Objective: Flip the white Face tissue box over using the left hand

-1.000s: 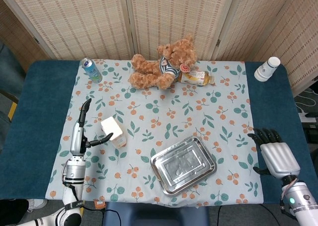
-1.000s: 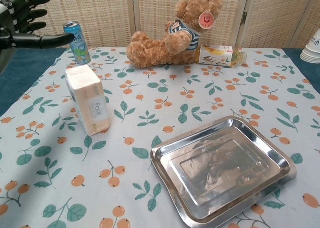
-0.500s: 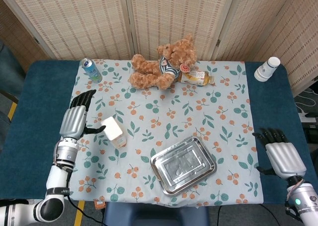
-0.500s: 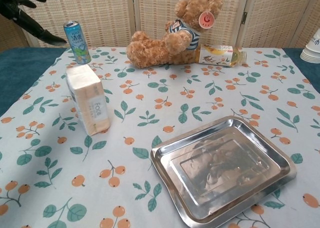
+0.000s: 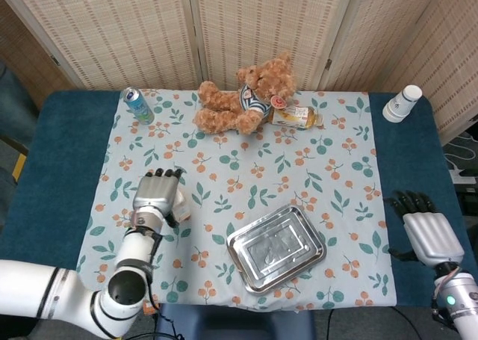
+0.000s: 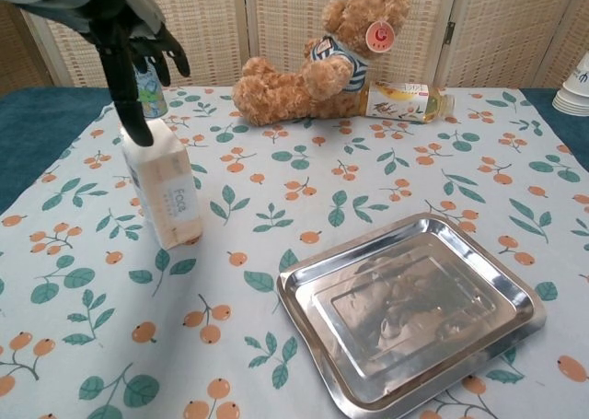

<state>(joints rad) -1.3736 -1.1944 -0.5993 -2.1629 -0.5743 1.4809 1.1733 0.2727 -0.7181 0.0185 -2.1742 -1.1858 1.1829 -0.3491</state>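
1. Tissue box (image 6: 164,184): upright on the counter's left, near the can (image 6: 145,92).
2. Left hand (image 6: 120,32): above the box, fingers spread, one fingertip at its top; grips nothing.
3. Right hand (image 5: 426,232): idle, open.
4. Risk: a push from the top could skid the box instead of tipping it.

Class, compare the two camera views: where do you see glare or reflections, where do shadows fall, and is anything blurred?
Chest view: the shiny rectangular metal tray shows bright, smeared reflections across its floor, the left hand looks soft and slightly blurred above the white Face tissue box, and shadows are faint. Head view: lighting is even, and the tray again glints.
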